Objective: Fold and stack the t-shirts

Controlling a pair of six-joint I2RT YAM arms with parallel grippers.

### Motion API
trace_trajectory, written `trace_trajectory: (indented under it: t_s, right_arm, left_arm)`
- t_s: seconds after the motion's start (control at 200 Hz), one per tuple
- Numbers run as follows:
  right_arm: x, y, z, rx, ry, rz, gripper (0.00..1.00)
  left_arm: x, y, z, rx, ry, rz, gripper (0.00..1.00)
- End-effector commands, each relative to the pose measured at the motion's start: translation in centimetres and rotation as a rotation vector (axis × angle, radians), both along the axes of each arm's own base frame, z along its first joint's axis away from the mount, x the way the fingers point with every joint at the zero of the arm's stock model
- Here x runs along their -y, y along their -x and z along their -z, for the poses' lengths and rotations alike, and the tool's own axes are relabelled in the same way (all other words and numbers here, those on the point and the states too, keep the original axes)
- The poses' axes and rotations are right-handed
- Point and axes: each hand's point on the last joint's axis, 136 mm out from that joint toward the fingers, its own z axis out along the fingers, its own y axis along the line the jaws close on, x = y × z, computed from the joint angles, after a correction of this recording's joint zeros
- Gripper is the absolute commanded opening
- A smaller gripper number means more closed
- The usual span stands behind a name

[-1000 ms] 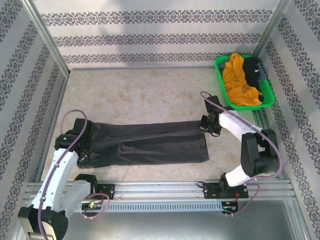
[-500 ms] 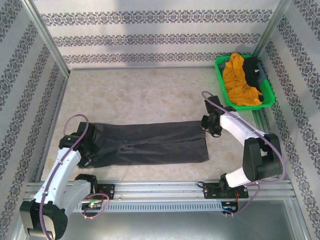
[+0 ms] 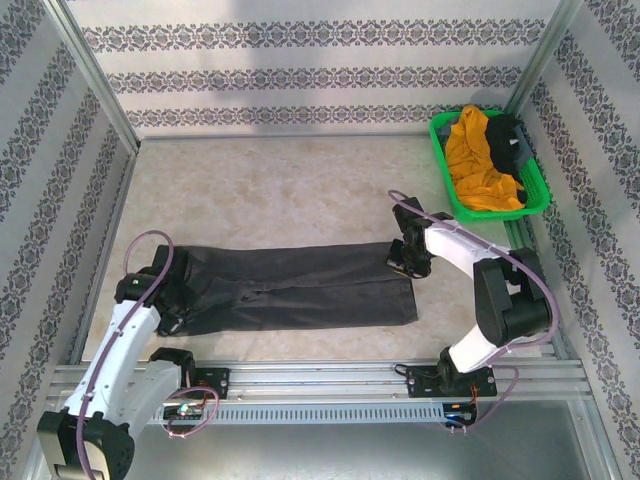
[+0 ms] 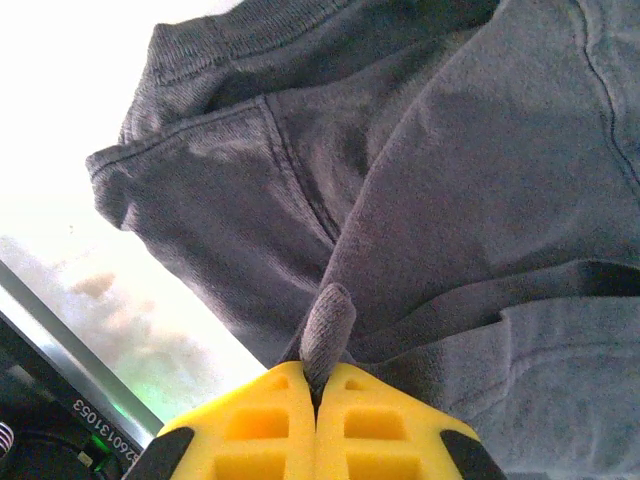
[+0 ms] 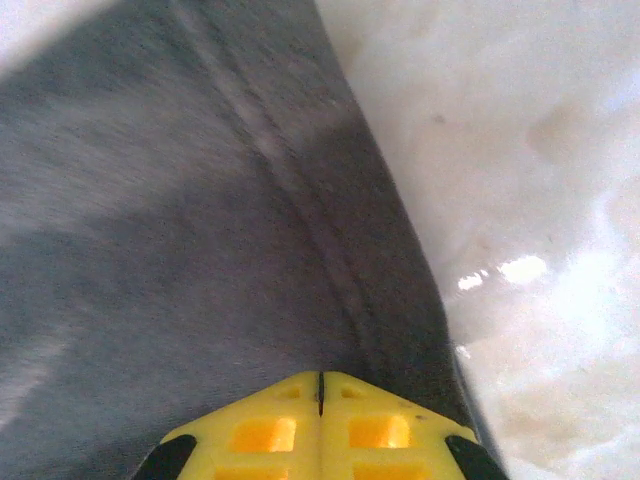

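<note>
A dark charcoal t-shirt (image 3: 300,285) lies as a long folded band across the near table. My left gripper (image 3: 176,296) is at its left end, shut on a pinched ridge of the cloth (image 4: 326,320) that sticks up between the yellow fingers (image 4: 250,420). My right gripper (image 3: 402,260) is at the shirt's far right corner, jaws shut, with the grey cloth (image 5: 150,250) running straight into its tips (image 5: 320,376). A mustard-orange t-shirt (image 3: 475,155) and a black t-shirt (image 3: 508,135) sit bunched in the basket.
The green plastic basket (image 3: 497,212) stands at the back right corner. Patterned walls close in the left, back and right. A metal rail (image 3: 320,378) runs along the near edge, just below the shirt.
The right gripper has slid left and slightly nearer along the shirt's right end. The shirt's far edge and the band's width are about unchanged. The left arm has shifted a little nearer.
</note>
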Motion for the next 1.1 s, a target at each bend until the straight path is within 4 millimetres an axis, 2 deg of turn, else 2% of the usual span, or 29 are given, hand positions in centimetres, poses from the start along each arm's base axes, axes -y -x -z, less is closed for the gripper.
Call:
trace_trajectory:
  t_s: [0.0,0.22,0.435,0.575,0.704,0.869,0.974,1.004,1.099]
  right_arm:
    - [0.8,1.7,0.9,-0.076,0.018,0.01,0.04]
    - [0.9,1.8,1.8,-0.125,0.03,-0.004,0.0]
    - [1.3,1.2,1.0,-0.08,0.058,-0.003,0.0]
    - [1.5,0.9,0.9,-0.065,0.064,-0.009,0.0]
    - [1.4,0.5,0.8,-0.054,0.064,-0.007,0.0]
    - [1.3,0.0,0.2,-0.03,0.058,-0.001,0.0]
    - [1.0,-0.3,-0.4,0.0,0.048,-0.007,0.0]
    - [0.9,-0.3,-0.6,0.004,0.048,-0.01,0.0]
    - [0.7,-0.3,-1.2,0.024,0.046,-0.016,0.0]
  left_arm:
    - [1.0,0.5,-0.4,-0.017,0.042,0.011,0.0]
    - [2.1,0.7,-1.3,-0.041,0.016,0.097,0.0]
    - [2.1,2.4,-1.3,-0.1,-0.029,0.118,0.0]
    - [3.7,1.8,-1.1,-0.07,-0.002,0.169,0.0]
    - [4.0,1.4,-1.7,-0.068,-0.055,0.222,0.0]
    - [3.9,1.5,-0.5,-0.095,-0.075,0.216,0.0]
    - [3.7,0.8,0.4,-0.084,-0.103,0.205,0.0]
    - [3.9,0.3,0.6,-0.072,-0.104,0.207,0.06]
    - [4.8,-1.2,0.7,-0.038,-0.081,0.214,0.35]
